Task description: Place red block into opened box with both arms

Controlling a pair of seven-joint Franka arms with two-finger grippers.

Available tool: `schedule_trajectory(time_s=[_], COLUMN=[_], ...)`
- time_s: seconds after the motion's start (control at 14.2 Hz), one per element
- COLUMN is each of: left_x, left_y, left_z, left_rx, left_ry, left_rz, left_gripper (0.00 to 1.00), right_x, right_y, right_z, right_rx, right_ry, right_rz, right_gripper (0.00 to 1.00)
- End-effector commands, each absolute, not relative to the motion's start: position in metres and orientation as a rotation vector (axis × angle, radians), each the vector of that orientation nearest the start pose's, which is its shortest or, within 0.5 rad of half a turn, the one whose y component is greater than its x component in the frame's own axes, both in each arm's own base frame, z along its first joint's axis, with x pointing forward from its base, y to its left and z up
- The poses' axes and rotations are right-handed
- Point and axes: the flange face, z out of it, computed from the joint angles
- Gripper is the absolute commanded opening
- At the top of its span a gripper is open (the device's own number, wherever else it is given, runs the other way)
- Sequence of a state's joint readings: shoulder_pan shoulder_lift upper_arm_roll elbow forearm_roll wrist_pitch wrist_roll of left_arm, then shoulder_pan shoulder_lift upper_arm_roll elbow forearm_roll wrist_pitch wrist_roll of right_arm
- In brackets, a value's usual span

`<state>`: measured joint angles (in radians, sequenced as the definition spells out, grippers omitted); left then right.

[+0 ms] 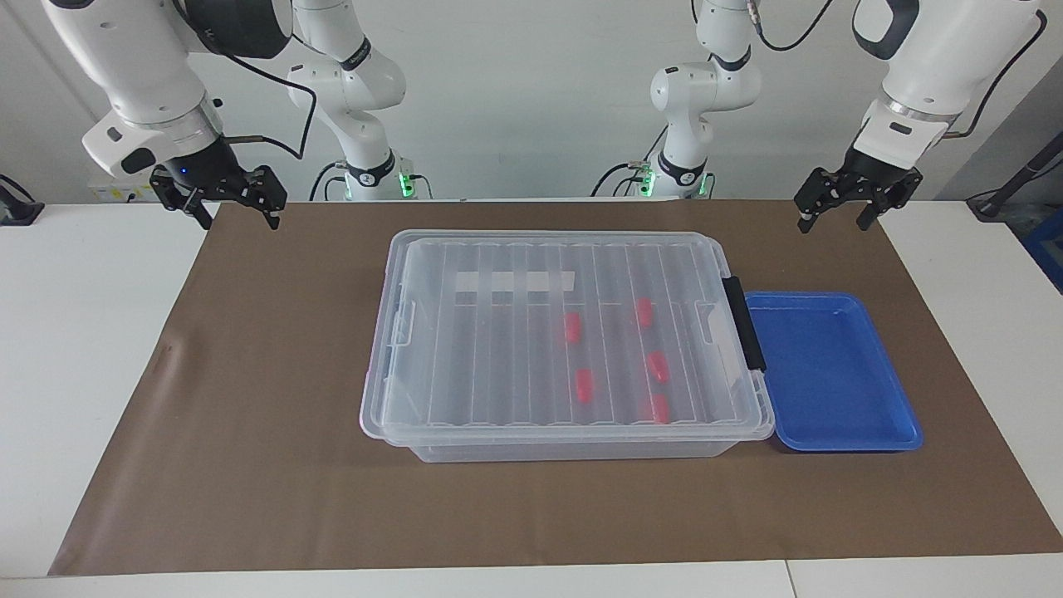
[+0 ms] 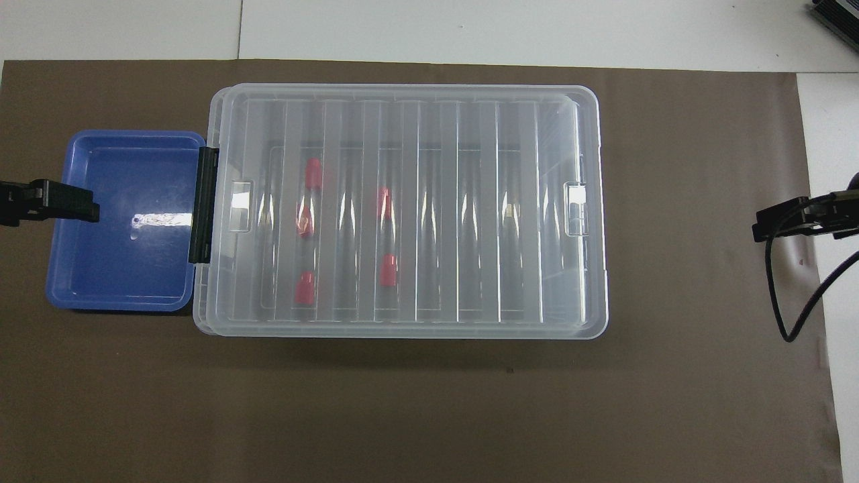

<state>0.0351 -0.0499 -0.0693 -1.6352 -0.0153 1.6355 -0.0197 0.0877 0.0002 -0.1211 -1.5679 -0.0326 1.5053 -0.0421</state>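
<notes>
You are looking at a white counter (image 1: 91, 349) lying under a brown mat (image 1: 274, 432), with a plain pale wall rising past the two arm bases.

Going left to right across the facing view: the right gripper (image 1: 222, 193) is hanging over the mat's edge at the right arm's end, jaws standing wide apart and gripping nothing. Mid-mat, the box (image 1: 465, 349) is sitting with its ribbed clear lid (image 1: 498, 365) lying on it, covering the opening. Five red blocks are showing through the lid, all in the half toward the left arm's end; one red block (image 1: 571, 327) is lying closest to the box's middle. The black bar handle (image 1: 742, 322) is running along the box's end, touching the shallow blue tray (image 1: 830, 374), which is sitting just beside it with nothing in it. The left gripper (image 1: 839, 199) is hovering over the mat's corner at the left arm's end, jaws spread wide, carrying nothing.
</notes>
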Motion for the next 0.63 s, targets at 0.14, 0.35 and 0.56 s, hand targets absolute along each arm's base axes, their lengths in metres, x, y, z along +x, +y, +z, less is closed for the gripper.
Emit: schedule_trajectory(time_s=[0.14, 0.35, 0.56], left_x=[0.5368, 0.5368, 0.5368], left_y=[-0.0208, -0.0208, -0.0208], left_z=[0.6263, 0.6263, 0.6263], left_rx=[-3.167, -3.167, -3.167], left_ry=[0.021, 0.019, 0.016], left_rz=[-0.106, -0.106, -0.106], left_gripper=[1.00, 1.00, 1.00], right_x=[0.5463, 0.5467, 0.5476], right_y=[-0.0233, -0.0254, -0.0263], right_z=[0.6253, 0.6257, 0.6275], right_rx=[-3.135, -3.153, -3.154], right_ry=[-0.019, -0.019, -0.014], right_rz=[0.069, 0.064, 0.042], right_gripper=[1.00, 1.00, 1.00])
